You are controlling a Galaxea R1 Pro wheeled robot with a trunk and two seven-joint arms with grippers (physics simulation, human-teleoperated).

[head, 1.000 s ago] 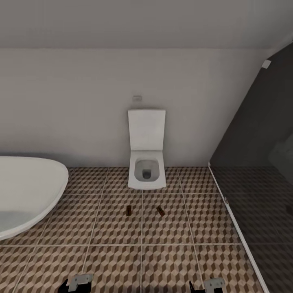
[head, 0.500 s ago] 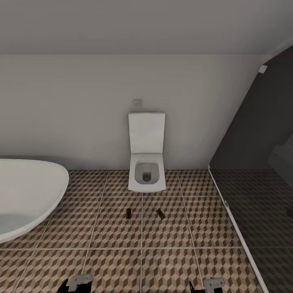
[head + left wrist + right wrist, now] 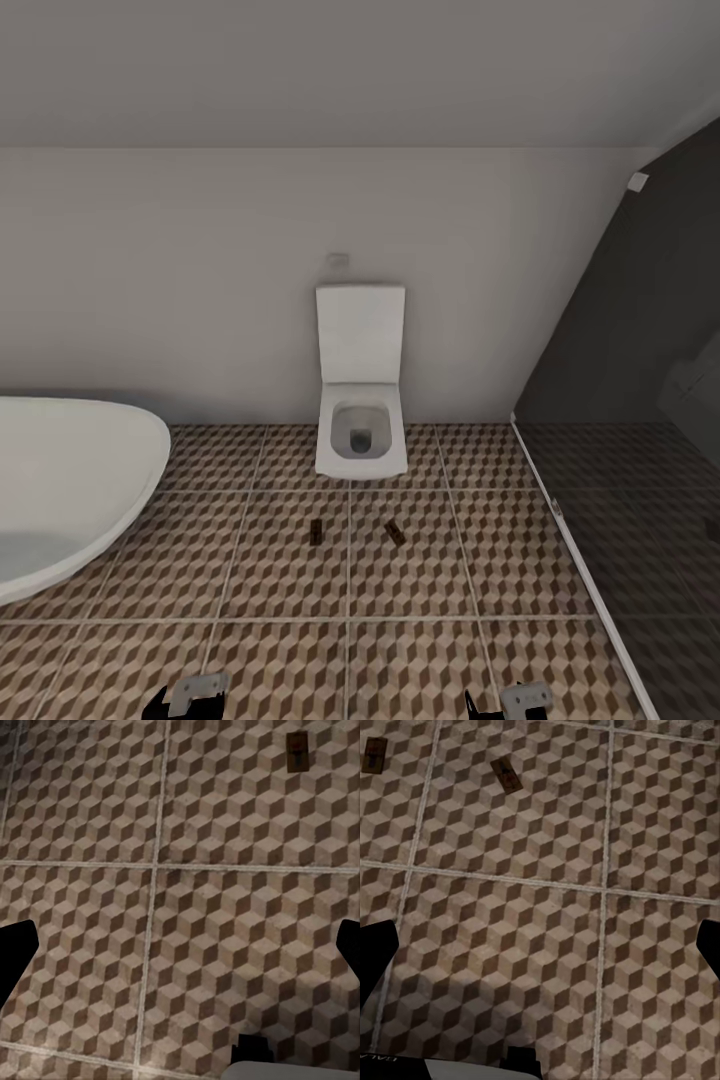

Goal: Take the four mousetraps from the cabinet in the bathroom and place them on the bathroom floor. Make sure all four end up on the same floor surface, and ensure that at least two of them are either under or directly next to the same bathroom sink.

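Observation:
Two mousetraps lie on the cube-patterned bathroom floor in front of the toilet: one to the left, the other to the right and turned at an angle. The left wrist view picks up one mousetrap. Both appear in the right wrist view, one at the edge and one nearer the middle. My left gripper is open, its dark fingers far apart over bare tile. My right gripper is open too, holding nothing. The bathroom sink and the cabinet are out of view.
A white wall-hung toilet with its lid up stands against the far wall. An oval white bathtub juts in from the left. A dark glass shower screen with a white sill runs along the right. Open tile lies between them.
The whole picture has slid down a little, so the camera has moved. The two mousetraps, the toilet and the tub keep their places relative to each other. Both grippers look the same.

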